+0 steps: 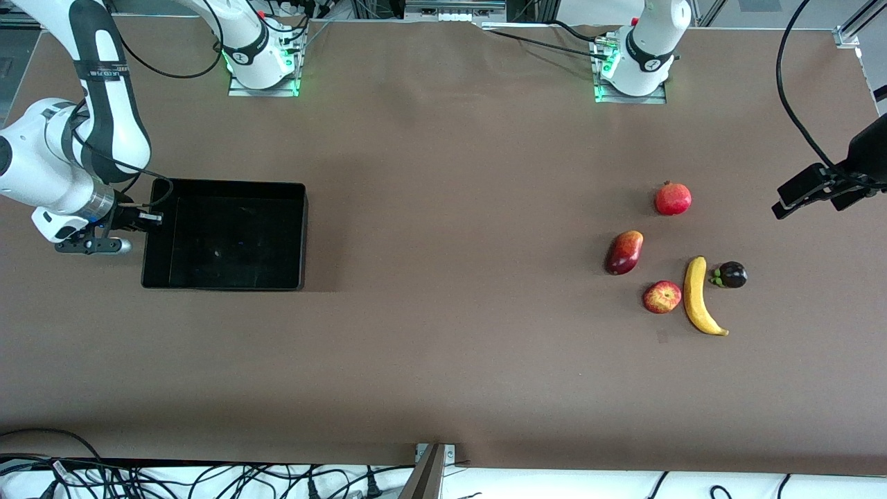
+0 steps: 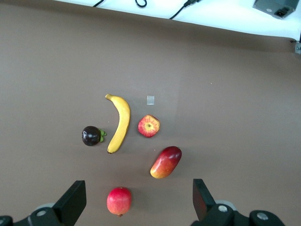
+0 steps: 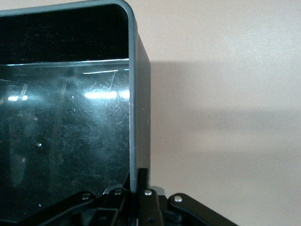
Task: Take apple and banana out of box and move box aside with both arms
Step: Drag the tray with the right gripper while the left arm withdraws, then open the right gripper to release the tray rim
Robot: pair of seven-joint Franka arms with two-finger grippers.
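the box (image 1: 225, 234) sits empty at the right arm's end of the table, its long sides running toward the two ends of the table. the right gripper (image 1: 154, 219) is clamped on the box wall that faces that arm's end; the right wrist view shows the thin wall (image 3: 133, 117) standing upright between the pinched fingers. so this arm already has its side, and the box stretches away from it toward the middle of the table.

the apple (image 1: 662, 296) and the banana (image 1: 700, 298) lie on the bare table at the left arm's end, well apart from the box, the apple just beside the banana, whose long axis runs toward the front camera. near them lie a mango (image 1: 624, 252), a pomegranate (image 1: 673, 198) and a dark mangosteen (image 1: 731, 275).

the left gripper (image 1: 821, 187) hangs above the table at that same end, jaws spread wide and holding nothing. the box's free wall (image 1: 303, 235) faces it from well away, so the right arm is plainly the nearer one. judging by this, the fruit step is done and only shifting the box remains.
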